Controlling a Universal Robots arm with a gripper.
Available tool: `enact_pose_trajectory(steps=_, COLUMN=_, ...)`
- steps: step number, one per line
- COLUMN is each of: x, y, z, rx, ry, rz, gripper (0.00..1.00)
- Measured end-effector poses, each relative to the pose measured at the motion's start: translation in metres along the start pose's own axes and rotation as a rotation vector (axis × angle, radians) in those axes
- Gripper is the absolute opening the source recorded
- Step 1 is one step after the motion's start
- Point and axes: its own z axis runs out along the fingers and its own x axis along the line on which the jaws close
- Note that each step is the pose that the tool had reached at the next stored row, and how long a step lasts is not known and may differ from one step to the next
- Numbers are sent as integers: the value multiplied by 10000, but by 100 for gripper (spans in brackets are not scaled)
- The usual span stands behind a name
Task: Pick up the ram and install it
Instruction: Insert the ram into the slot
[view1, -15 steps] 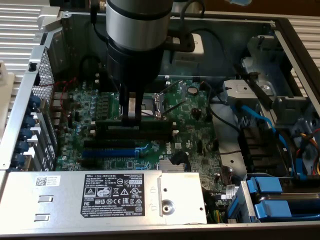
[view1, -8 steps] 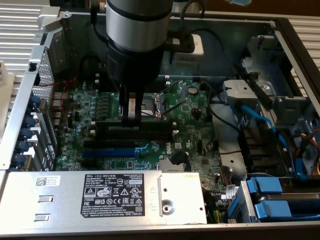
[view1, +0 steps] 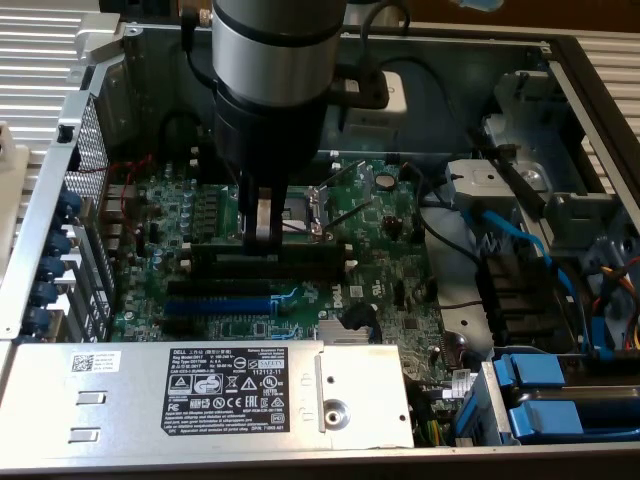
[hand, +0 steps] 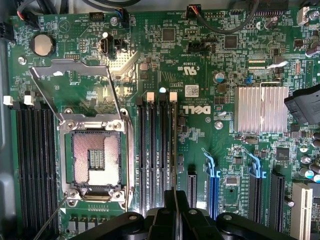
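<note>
Gripper (view1: 262, 230) is clamped narrow on the ram (view1: 300, 262), a thin dark-green stick held edge-down, with its long axis running left to right across the exterior view. From the wrist it's a sliver of board edge (hand: 174, 197) between the gripper's (hand: 174, 212) black fingers, lined up along the ribbed black slots (hand: 150, 150) (seated or not, can't tell). It's tight here: the square metal socket (hand: 97, 160) sits just beside the slots, and the blue slot (hand: 212, 180) lies near on the other side.

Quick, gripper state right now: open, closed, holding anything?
Gripper: closed, holding the ram.
</note>
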Motion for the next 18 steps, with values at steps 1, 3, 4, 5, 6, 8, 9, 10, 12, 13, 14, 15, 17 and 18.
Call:
enact_pose_trajectory(steps=1, x=0, y=0, z=1, rx=1, ry=-1, rz=0, gripper=12)
enact_pose_trajectory(steps=3, x=0, y=0, z=2, rx=1, ry=-1, rz=0, gripper=12)
enact_pose_trajectory(steps=4, x=0, y=0, z=3, rx=0, ry=0, rz=0, gripper=12)
enact_pose_trajectory(steps=5, x=0, y=0, z=4, rx=1, ry=-1, rz=0, gripper=12)
enact_pose_trajectory(steps=6, x=0, y=1, z=6, rx=0, ry=0, rz=0, gripper=12)
enact_pose_trajectory(steps=8, x=-1, y=1, z=10, rx=1, ry=-1, rz=0, gripper=12)
enact_pose_trajectory(steps=9, x=-1, y=1, z=11, rx=0, ry=0, rz=0, gripper=12)
enact_pose_trajectory(steps=10, x=-1, y=1, z=13, rx=0, ry=0, rz=0, gripper=12)
enact_pose_trajectory(steps=12, x=-1, y=1, z=18, rx=0, ry=0, rz=0, gripper=12)
enact_pose_trajectory(steps=13, x=-1, y=1, z=20, rx=0, ry=0, rz=0, gripper=12)
enact_pose_trajectory(steps=14, x=-1, y=1, z=22, rx=0, ry=-1, rz=0, gripper=12)
enact_pose_trajectory(steps=15, x=-1, y=1, z=22, rx=0, ry=-1, rz=0, gripper=12)
enact_pose_trajectory(steps=17, x=-1, y=1, z=22, rx=0, ry=-1, rz=0, gripper=12)
enact_pose_trajectory(steps=18, x=-1, y=1, z=22, rx=0, ry=-1, rz=0, gripper=12)
